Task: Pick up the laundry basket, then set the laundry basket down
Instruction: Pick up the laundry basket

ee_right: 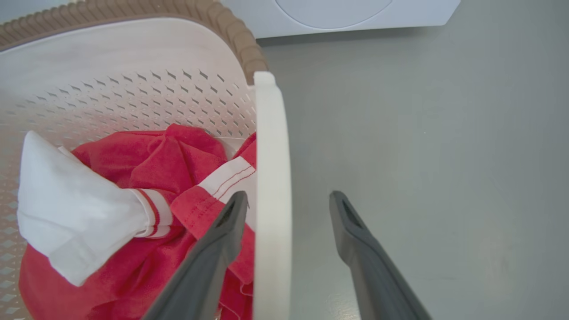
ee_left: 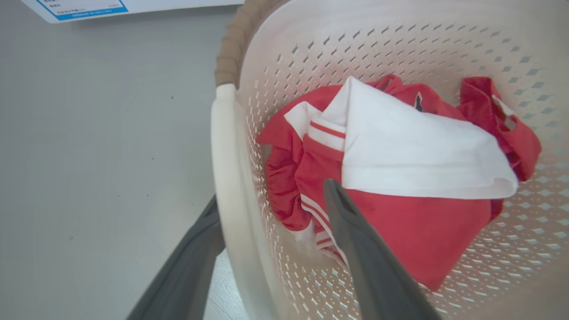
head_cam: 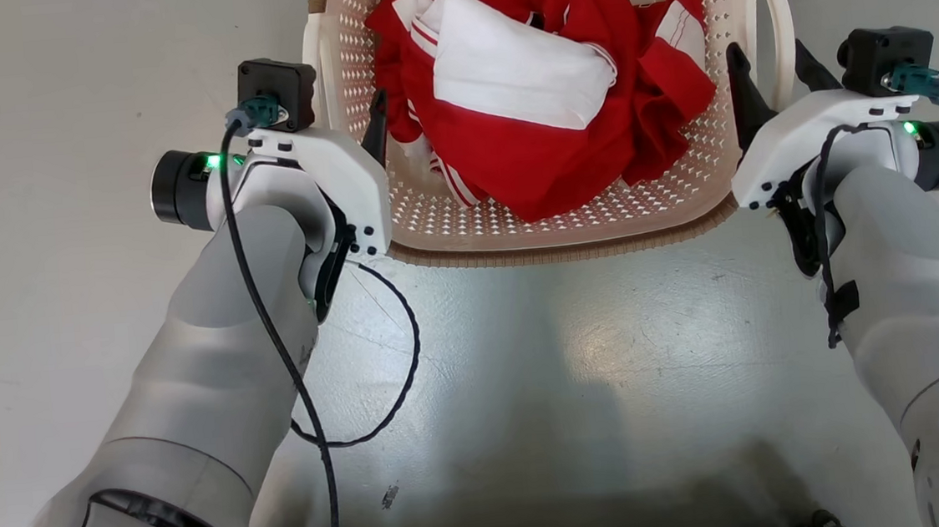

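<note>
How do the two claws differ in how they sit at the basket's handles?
The left claw's outer finger looks pressed against the left handle; the right claw's stands clear of the right handle, floor between. The left claw's inner finger sits apart from its handle, over the red clothing; the right claw's hugs its handle. Both are open, each straddling a handle of the laundry basket.

We see a matt, perforated plastic basket (head_cam: 515,209) with a woven-look brown rim (head_cam: 561,250), soft red-and-white cloth (head_cam: 521,67) — and a smooth, faintly glossy floor (head_cam: 611,353).
</note>
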### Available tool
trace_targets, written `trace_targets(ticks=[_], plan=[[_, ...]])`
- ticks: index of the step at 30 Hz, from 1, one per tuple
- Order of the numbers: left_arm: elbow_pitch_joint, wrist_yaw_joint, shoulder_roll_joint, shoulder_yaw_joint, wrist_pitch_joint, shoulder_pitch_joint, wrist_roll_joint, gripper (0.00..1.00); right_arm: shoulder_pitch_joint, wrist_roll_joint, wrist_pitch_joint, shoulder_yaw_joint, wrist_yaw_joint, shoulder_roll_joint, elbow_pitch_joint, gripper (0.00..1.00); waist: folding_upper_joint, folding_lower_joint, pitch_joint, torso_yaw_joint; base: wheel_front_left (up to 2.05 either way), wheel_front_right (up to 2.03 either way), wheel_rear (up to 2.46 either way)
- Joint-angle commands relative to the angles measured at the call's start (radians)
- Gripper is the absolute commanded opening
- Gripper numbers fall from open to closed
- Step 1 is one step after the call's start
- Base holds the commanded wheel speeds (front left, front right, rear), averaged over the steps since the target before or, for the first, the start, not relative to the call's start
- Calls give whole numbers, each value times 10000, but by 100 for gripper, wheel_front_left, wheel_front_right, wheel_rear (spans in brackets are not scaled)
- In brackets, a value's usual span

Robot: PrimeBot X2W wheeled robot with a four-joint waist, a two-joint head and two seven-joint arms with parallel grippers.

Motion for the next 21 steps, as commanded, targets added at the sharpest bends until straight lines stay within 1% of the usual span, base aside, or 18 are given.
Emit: trace_targets(ticks=[1,7,9,13,16,17,18,19,20,21], plan=[[-98,128,219,-38,26,-38,-188,100,202,-116,-93,107,62,216,1,93,0,0,-1,-16,0,0,0],[-33,230,219,-423,12,-113,-450,100,146,-141,-112,112,62,252,74,93,0,0,29,-86,0,0,0],[9,253,219,-530,2,-143,-529,100,131,-141,-118,120,62,261,88,90,0,0,42,-98,0,0,0],[44,282,219,-748,6,-177,-698,100,119,-116,-126,131,62,274,108,95,0,0,84,-98,0,0,0],[47,301,219,-865,-4,-197,-768,100,116,-119,-130,148,62,278,115,95,0,0,102,-97,0,0,0],[45,319,219,-936,-12,-218,-786,100,111,-122,-131,159,62,281,118,89,0,0,115,-100,0,0,0],[49,321,219,-1055,-5,-246,-757,100,107,-124,-132,167,62,283,121,73,0,0,126,-105,0,0,0],[25,297,219,-1178,-39,-284,-714,95,106,-119,-133,174,62,286,126,38,0,0,142,-108,0,0,0],[2,302,219,-1225,-121,-329,-724,17,101,-105,-134,175,62,288,130,12,0,0,170,-109,0,0,0],[22,295,219,-1318,-132,-353,-708,0,105,-65,-134,180,62,291,140,0,0,0,199,-115,0,0,0]])
